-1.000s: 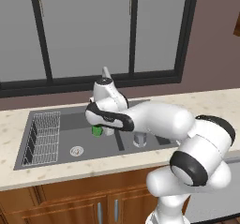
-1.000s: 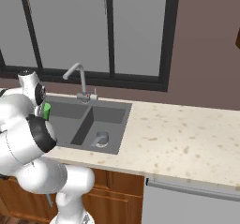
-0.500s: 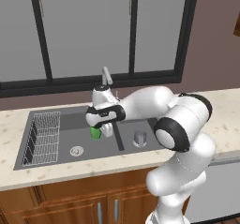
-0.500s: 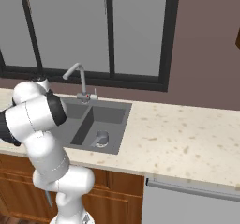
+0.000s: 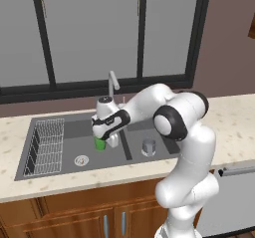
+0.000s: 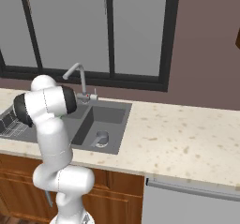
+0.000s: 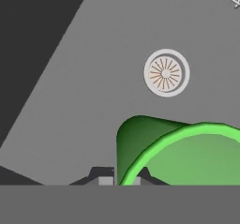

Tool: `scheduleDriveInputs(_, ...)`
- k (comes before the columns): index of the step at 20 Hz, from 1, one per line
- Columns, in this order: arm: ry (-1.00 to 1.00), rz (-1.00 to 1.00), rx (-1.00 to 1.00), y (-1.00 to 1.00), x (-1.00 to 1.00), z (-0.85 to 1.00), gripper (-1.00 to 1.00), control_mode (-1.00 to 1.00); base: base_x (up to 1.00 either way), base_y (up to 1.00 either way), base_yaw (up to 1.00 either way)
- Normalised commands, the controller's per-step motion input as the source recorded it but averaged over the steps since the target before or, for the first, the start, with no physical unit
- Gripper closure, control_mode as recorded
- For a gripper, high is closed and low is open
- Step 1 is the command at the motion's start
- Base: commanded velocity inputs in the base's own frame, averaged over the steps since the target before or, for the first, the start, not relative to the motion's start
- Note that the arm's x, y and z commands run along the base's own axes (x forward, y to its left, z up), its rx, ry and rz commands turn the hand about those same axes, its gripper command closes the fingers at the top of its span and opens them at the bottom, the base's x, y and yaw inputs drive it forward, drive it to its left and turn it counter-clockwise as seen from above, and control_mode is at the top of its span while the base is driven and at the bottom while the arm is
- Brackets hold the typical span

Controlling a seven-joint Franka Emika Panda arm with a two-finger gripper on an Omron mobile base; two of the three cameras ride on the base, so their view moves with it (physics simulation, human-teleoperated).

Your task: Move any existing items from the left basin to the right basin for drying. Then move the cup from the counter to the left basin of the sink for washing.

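Gripping the green cup (image 5: 100, 144) by its rim, the end effector (image 5: 102, 136) held it above the left basin (image 5: 74, 132) floor, near the round drain (image 7: 166, 72); a grey metallic cylinder (image 5: 148, 146) stood in the right basin (image 5: 149, 130).

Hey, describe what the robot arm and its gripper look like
The arm is glossy white with rounded, tube-like links and dark grey or black bands at the joints. The gripper hangs from a black-and-white hand, and its finger tips are small and dark. No cables are visible.

Arm swung further left; cup (image 5: 100, 144) in fingers (image 7: 104, 175) now lower over left basin (image 5: 74, 135).
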Motion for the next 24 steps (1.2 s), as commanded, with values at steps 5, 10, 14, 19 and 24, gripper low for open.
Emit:
scheduleDriveInputs(5, 0.00, 0.07, 0.00, 0.00, 0.21, -0.33, 1.00, -1.00, 0.00, 0.00, 0.00)
scheduleDriveInputs(10, 0.00, 0.08, 0.00, 0.00, 0.09, -0.39, 1.00, -1.00, 0.00, 0.00, 0.00)
scheduleDriveInputs(14, 0.00, 0.06, 0.00, 0.00, 0.05, -0.39, 1.00, -1.00, 0.00, 0.00, 0.00)
scheduleDriveInputs(19, 0.00, 0.04, 0.00, 0.00, 0.02, -0.29, 1.00, -1.00, 0.00, 0.00, 0.00)
scheduleDriveInputs(24, -0.01, 0.01, 0.00, 0.00, 0.03, -0.14, 1.00, -1.00, 0.00, 0.00, 0.00)
